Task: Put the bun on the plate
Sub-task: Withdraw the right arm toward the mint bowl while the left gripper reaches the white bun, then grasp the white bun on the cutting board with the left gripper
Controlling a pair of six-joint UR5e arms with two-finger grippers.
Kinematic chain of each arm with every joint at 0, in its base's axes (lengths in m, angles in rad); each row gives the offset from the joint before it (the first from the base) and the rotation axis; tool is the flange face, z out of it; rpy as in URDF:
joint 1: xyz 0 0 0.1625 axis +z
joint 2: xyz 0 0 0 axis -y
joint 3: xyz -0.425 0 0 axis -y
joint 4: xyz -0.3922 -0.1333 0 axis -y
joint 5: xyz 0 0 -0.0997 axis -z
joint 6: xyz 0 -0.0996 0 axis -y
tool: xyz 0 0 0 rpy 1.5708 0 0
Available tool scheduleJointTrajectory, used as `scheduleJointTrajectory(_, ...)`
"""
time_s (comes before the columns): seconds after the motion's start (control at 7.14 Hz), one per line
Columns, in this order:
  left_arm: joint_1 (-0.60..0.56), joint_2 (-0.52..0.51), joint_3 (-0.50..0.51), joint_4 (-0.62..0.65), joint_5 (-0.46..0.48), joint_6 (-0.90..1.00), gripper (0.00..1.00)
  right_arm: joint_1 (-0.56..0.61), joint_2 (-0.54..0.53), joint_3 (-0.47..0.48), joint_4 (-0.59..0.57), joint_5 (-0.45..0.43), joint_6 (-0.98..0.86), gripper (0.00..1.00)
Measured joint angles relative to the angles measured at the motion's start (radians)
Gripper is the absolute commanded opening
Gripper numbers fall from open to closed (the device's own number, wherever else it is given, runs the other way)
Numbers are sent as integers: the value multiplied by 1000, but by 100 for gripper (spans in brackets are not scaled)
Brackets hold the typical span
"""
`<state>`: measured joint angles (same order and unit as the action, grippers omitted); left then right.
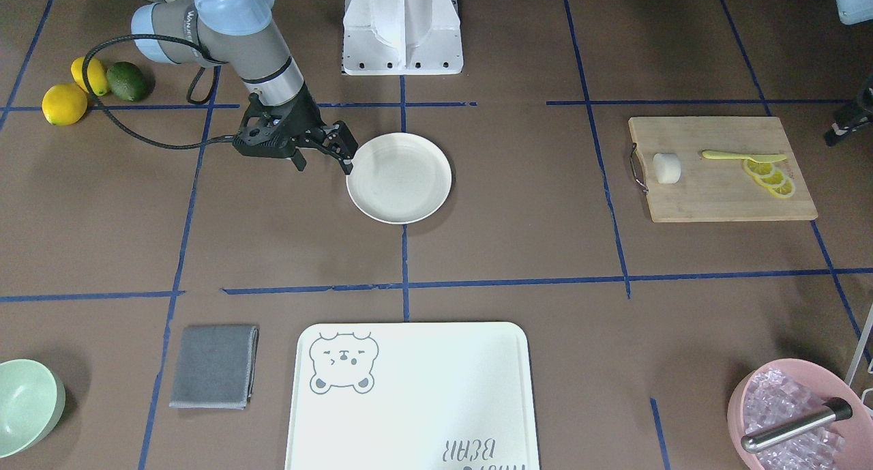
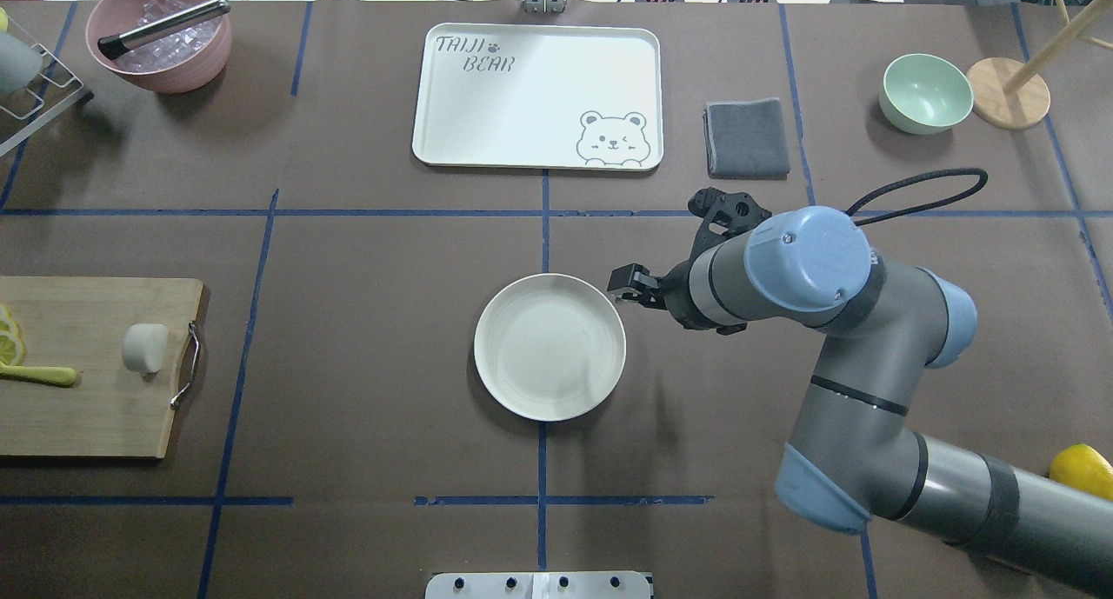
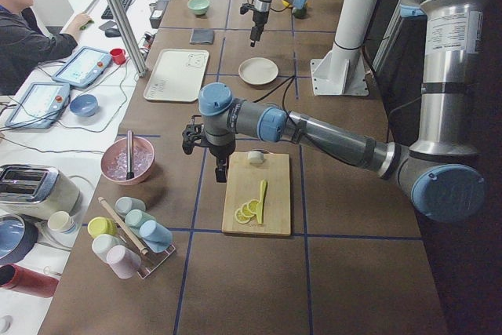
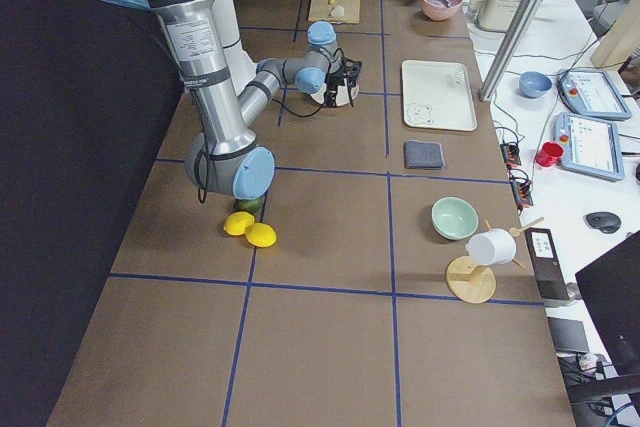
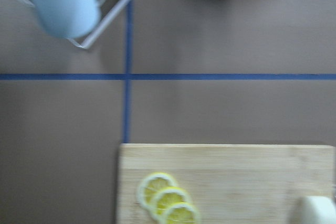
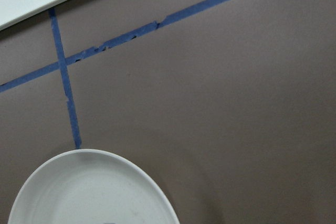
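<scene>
The bun (image 1: 667,168) (image 2: 145,348), a small white stubby roll, lies on a wooden cutting board (image 1: 716,200) far out on my left side. The round cream plate (image 1: 402,180) (image 2: 549,347) sits bare at the table's middle. My right gripper (image 1: 324,166) hangs low beside the plate, open, with one finger (image 2: 628,284) at the plate's rim and nothing between the fingers. My left gripper (image 3: 222,176) hovers high near the board's lemon-slice end. It is open. The left wrist view catches the bun (image 5: 317,211) at its bottom right corner.
Lemon slices (image 1: 769,177) and a yellow knife (image 1: 740,156) share the board. A white bear tray (image 1: 409,402), grey cloth (image 1: 215,374), mint bowl (image 1: 24,405) and pink ice bowl (image 1: 798,415) line the operators' side. Lemons (image 1: 65,105) and an avocado (image 1: 126,81) lie behind the right arm.
</scene>
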<state>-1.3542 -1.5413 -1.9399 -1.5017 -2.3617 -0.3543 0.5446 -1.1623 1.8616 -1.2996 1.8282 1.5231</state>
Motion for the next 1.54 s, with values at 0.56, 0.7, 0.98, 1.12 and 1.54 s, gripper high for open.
scheduleJointTrajectory(0.56,287,63,-60,-301,171,-451,100,289,-29,60,-218,202,-451,100)
scheduleJointTrajectory(0.7,370,84,-60,-377,232,-563,100,353,-62,61,-226,246,-553,100)
scheduleJointTrajectory(0.98,528,112,-54,-482,368,-743,100,478,-142,59,-229,325,-756,100)
scheduleJointTrajectory(1.12,573,116,-43,-499,405,-776,100,526,-178,58,-229,348,-837,100)
scheduleJointTrajectory(1.54,616,115,43,-577,428,-793,100,584,-221,47,-229,362,-941,100)
